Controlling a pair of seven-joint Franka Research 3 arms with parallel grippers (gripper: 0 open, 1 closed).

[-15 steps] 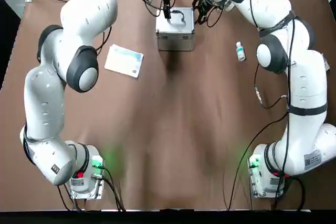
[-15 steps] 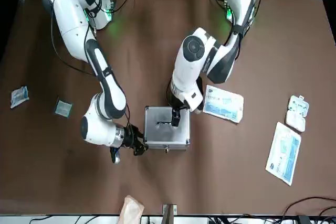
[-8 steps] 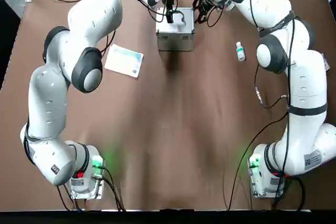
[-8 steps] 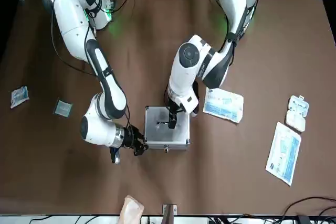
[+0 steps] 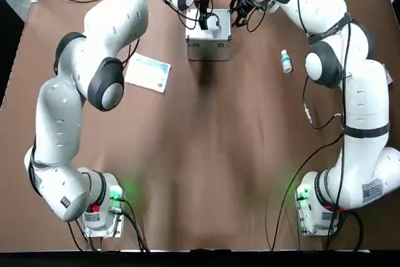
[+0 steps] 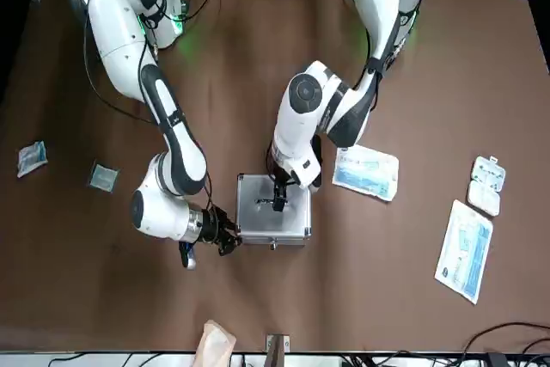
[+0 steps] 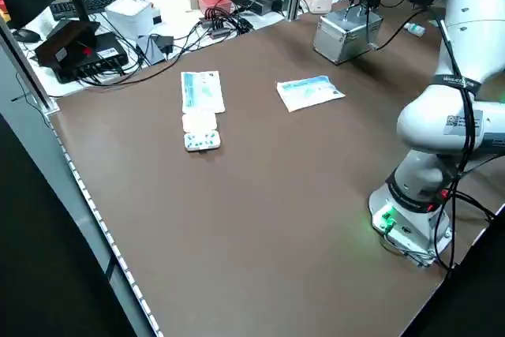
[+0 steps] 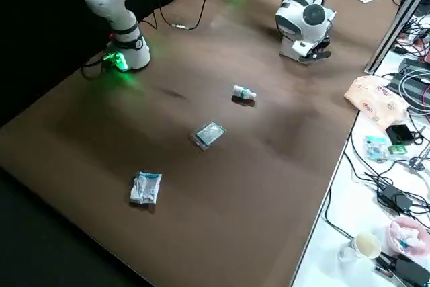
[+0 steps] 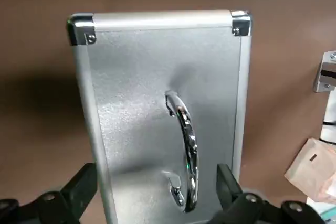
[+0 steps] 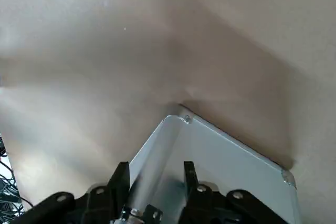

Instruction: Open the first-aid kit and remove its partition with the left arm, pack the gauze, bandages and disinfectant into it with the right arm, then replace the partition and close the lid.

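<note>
Two grippers are at work on my rig, both at the first-aid kit on the far side of the table. My left gripper hangs directly over the closed lid, fingers spread wide — in its wrist view the two fingertips stand well apart on either side of the metal loop handle, which stands up from the lid between them. I cannot tell whether the fingers touch the lid. The kit sits upright and shut beneath this gripper, with a front latch visible on the face turned away from the robot.

My right gripper is low at the kit's side, just beside the silver wall. In its wrist view the fingers stand a narrow gap apart astride the kit's edge; whether they actually pinch it I cannot tell.

Outward from the right gripper, the disinfectant lies on its side on the bare table, apart from the kit. Farther out on that side lie a small flat packet and a clear-wrapped roll.

Outward from the left gripper, a flat blue-white pack lies near the kit. Well beyond it are a long blue-white packet and a small white blister case, the two just beside each other.
</note>
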